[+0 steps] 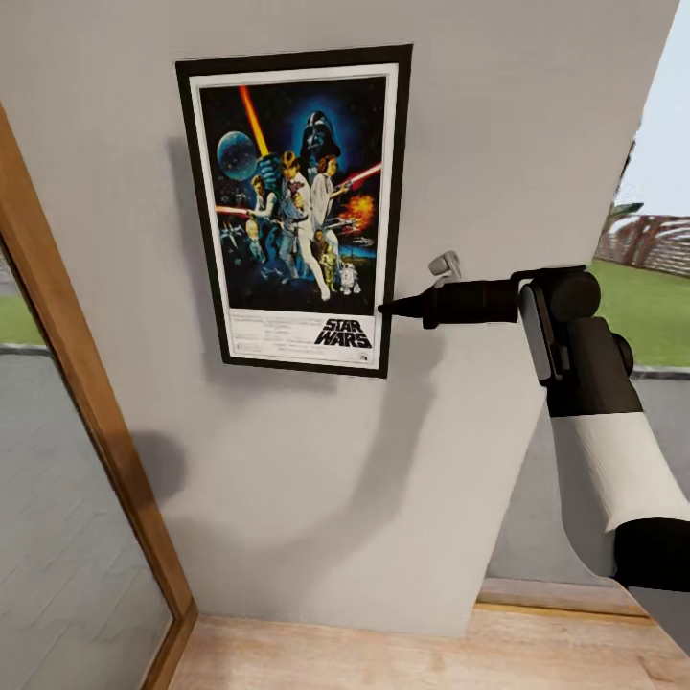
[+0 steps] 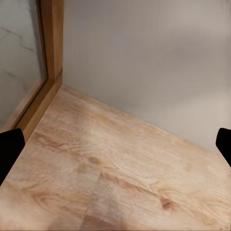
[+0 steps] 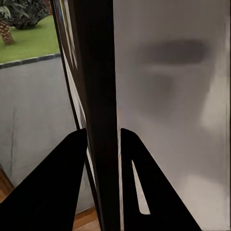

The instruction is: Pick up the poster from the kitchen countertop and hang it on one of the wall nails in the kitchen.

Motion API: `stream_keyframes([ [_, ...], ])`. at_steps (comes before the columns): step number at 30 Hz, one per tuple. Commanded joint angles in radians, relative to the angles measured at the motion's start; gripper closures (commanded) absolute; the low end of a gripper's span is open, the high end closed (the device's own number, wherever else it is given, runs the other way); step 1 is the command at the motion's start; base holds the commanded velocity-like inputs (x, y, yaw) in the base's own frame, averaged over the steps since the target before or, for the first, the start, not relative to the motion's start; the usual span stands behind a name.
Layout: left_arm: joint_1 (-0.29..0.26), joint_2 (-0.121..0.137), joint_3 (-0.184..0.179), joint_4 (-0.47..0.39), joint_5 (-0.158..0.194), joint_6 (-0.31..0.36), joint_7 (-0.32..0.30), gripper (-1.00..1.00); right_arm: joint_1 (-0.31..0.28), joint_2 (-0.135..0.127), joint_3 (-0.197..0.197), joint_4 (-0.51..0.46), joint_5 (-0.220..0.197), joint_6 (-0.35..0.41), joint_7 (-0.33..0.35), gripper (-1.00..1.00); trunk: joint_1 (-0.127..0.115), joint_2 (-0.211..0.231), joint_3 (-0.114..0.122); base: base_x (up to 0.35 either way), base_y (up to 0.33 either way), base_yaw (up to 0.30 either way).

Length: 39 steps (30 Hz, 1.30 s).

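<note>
The Star Wars poster (image 1: 292, 206) stands upright and a little way off the grey wall (image 1: 316, 479), black frame and white border showing. My right gripper (image 1: 385, 309) reaches in from the right and is shut on the lower right edge of the frame. In the right wrist view the two black fingers (image 3: 62, 183) clamp the thin dark frame edge (image 3: 98, 96) between them. My left gripper (image 2: 115, 144) is open over the wooden floor (image 2: 120, 173), with nothing between its fingers. The kitchen countertop is out of view, and any nail is hidden behind the poster.
A wooden door or window frame (image 1: 86, 412) runs down the wall's left side, with glass beyond it. To the right, the wall ends at an opening onto grass and trees (image 1: 642, 297). Light wooden flooring (image 1: 383, 661) lies below.
</note>
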Motion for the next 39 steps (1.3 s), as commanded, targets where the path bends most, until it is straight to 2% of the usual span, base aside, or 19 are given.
stream_keyframes([
  [1, -0.001, 0.0, -0.008, 0.0, 0.01, -0.002, -0.004, -1.0, -0.001, 0.0, 0.0, 0.0, 0.003, 0.007, 0.005, 1.0, 0.001, -0.002, -0.002, 0.334, 0.0, 0.0],
  [9, -0.001, 0.0, -0.008, 0.0, 0.011, -0.002, -0.004, -1.0, -0.001, 0.0, 0.0, 0.0, 0.002, 0.007, 0.005, 1.0, 0.001, -0.002, -0.002, 0.251, 0.0, 0.0],
  [29, -0.001, 0.0, -0.007, 0.0, 0.011, -0.002, -0.004, -1.0, -0.001, 0.0, -0.001, -0.002, 0.001, 0.007, 0.005, 1.0, 0.001, -0.002, -0.002, 0.013, 0.0, 0.0],
  [39, -0.001, 0.002, -0.007, 0.0, 0.011, -0.002, -0.004, -1.0, -0.001, 0.0, -0.001, -0.002, 0.002, 0.007, 0.005, 1.0, 0.001, -0.002, -0.002, 0.172, 0.0, 0.0],
])
